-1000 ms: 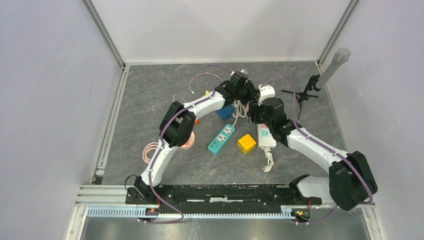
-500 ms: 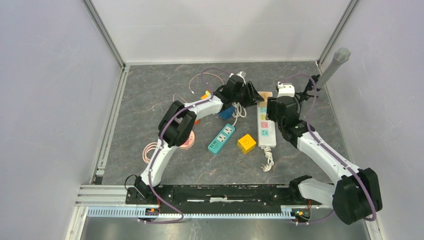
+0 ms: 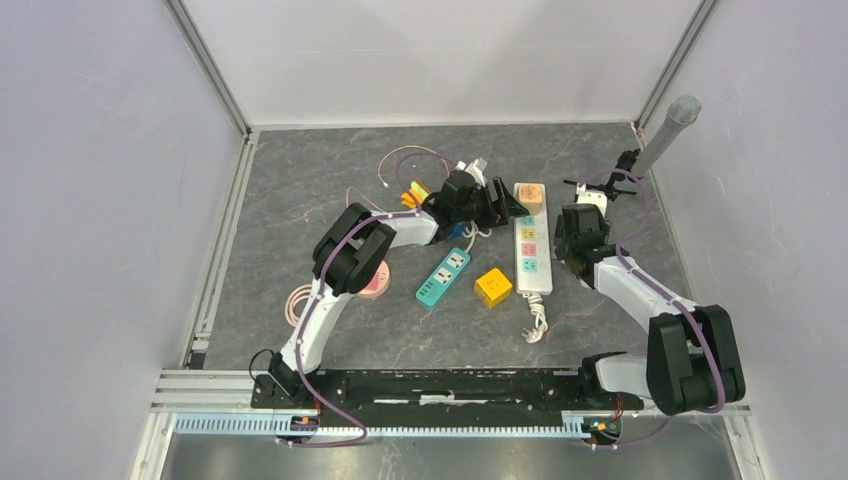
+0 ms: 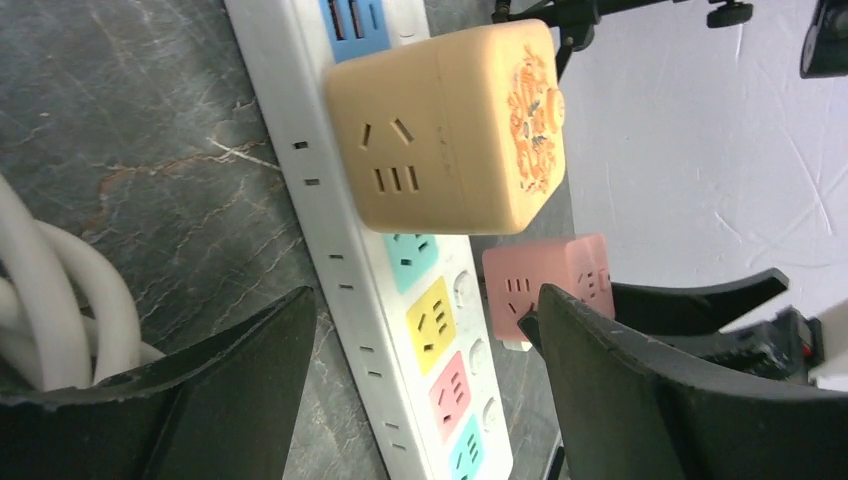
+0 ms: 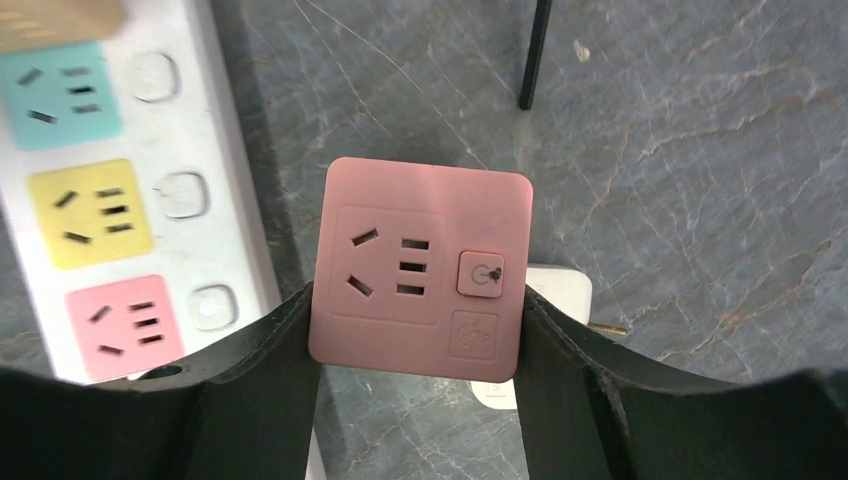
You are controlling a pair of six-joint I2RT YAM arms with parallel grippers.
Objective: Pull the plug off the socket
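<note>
**A:** Top view: the white power strip [image 3: 532, 250] lies in the middle of the counter [image 3: 300, 200]. The right jaws hang just off its right side, near the mic stand [image 3: 628, 165]. A second ago that arm was hunched right over the strip, so it's swung out.

**B:** Left wrist view: the left jaws are spread wide just left of the strip's far end, gripping nothing. They were way narrower before. The tan cube [image 4: 450, 125] sits plugged in, and the pink plug [image 4: 545, 280] is beyond the strip, off it.

**A:** Right wrist view: the right jaws pinch the pink plug by two flat sides, over the counter, with a small white thing partly under it. I'd guess the pull's done. Keep that pinch square, dodge the stand's leg [image 5: 530, 50], and set it down gently.
</note>
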